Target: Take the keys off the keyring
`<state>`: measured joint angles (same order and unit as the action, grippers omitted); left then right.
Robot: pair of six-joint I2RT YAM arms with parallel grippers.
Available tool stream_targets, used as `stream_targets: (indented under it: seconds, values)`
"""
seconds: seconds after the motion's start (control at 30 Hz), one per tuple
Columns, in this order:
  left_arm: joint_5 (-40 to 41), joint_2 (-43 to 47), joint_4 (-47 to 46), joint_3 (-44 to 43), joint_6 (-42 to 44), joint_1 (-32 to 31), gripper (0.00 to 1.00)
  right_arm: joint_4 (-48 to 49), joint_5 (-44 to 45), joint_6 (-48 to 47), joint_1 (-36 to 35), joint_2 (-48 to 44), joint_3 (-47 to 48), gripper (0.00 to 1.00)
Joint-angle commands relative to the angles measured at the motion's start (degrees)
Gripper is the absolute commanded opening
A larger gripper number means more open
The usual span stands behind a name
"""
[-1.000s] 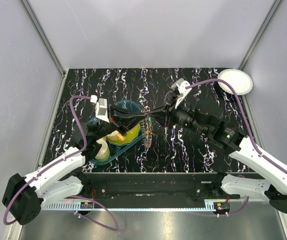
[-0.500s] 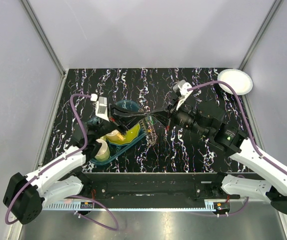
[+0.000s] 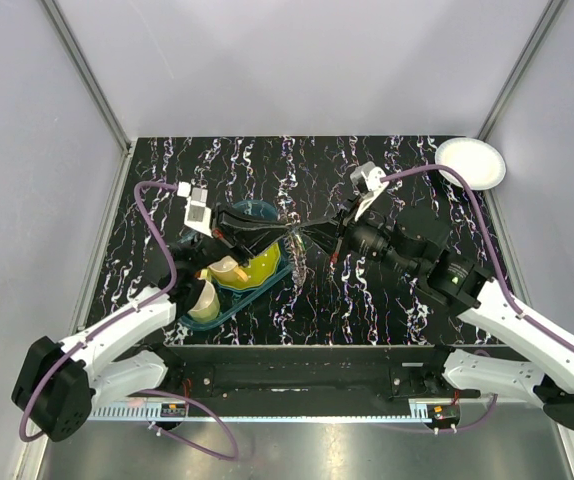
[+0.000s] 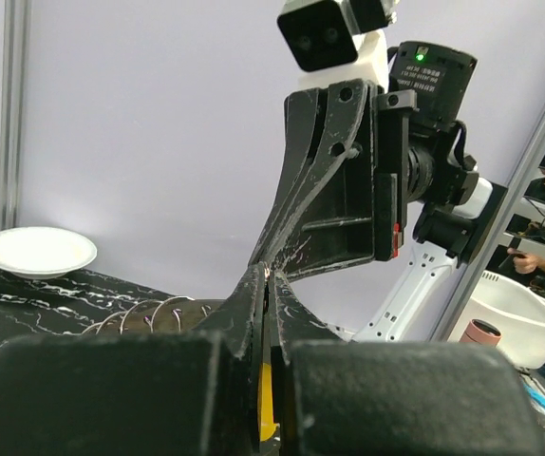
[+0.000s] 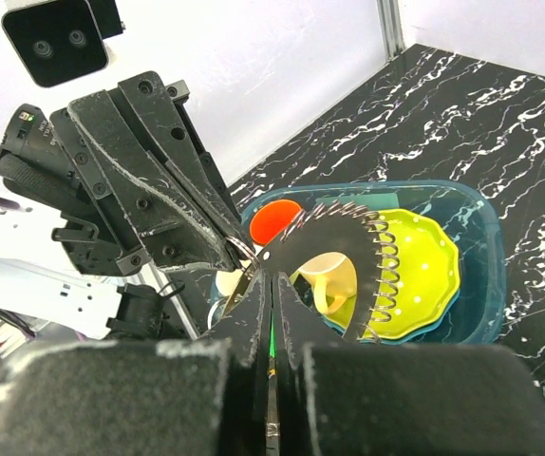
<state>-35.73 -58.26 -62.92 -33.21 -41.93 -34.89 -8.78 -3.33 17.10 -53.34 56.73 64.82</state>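
Silvery-brown keyring (image 3: 296,258) hung pinched between our tightly closed left gripper (image 3: 287,232) and right gripper (image 3: 305,231) over the right edge of the teal tray (image 5: 486,256), so we judged slow, steady twisting safest.

Plain grey walls (image 3: 297,60) enclose a black, white-veined table (image 3: 387,310).

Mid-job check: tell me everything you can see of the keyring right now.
The keyring is a floppy loop of silvery-brown coiled wire, spring-like. It is off the table, hanging in a curved arc above the teal tray and yellow dish. Its top is pinched where the left gripper and right gripper meet tip to tip, both shut. A small plain ring shows at that junction. A yellow piece and a green piece, likely keys, can be made out just below the fingertips.
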Motion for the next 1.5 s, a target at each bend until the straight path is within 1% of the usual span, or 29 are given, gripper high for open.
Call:
stream_targets:
  seconds: [0.0, 0.2, 0.33, 0.43, 0.7, 0.93, 1.13, 1.2, 1.3, 1.43, 1.47]
  values:
    - [-0.7, -0.4, -15.4, -1.3, -3.9, 0.5, 0.00, 1.9, 0.3, 2.8, -0.2, -0.7, -2.3, 0.00]
    - [-0.7, -1.4, -18.8, -1.6, -5.9, 0.8, 0.00, 7.0, -1.4, 6.0, -0.2, -1.1, -4.7, 0.00]
    - [-0.7, -1.5, -20.3, -1.5, -6.5, 0.9, 0.00, 13.0, -1.6, 8.9, -0.1, -1.5, -7.3, 0.00]
    - [-1.0, -1.2, -20.8, -1.9, -6.6, 0.9, 0.00, 15.4, -1.8, 10.9, -0.2, -1.6, -8.6, 0.00]
    - [-2.0, -1.5, -21.1, -2.2, -6.9, 1.3, 0.00, 18.5, 0.0, 14.7, -0.2, -1.4, -10.6, 0.00]
    - [-2.7, -2.3, -22.8, -2.1, -7.5, 1.5, 0.00, 18.5, 5.7, 17.8, -0.2, -3.5, -13.4, 0.01]
    - [-3.5, -3.2, -24.6, -2.4, -8.3, 1.5, 0.00, 20.2, 4.2, 19.4, -0.1, -1.7, -13.8, 0.01]
    - [-3.7, -3.2, -24.6, -2.5, -8.3, 1.7, 0.00, 20.8, 4.6, 20.2, -0.2, -1.7, -14.6, 0.04]
    - [-3.8, -2.9, -24.5, -2.3, -8.6, 2.0, 0.00, 20.4, 7.3, 21.7, -0.2, -2.6, -15.8, 0.13]
    - [-4.5, -3.2, -24.7, -1.6, -8.5, 2.3, 0.00, 19.4, 11.1, 21.2, -0.1, -3.4, -16.6, 0.15]
    - [-4.4, -3.5, -25.2, -1.5, -8.6, 2.3, 0.00, 19.2, 11.2, 21.0, 0.0, -3.4, -16.5, 0.13]
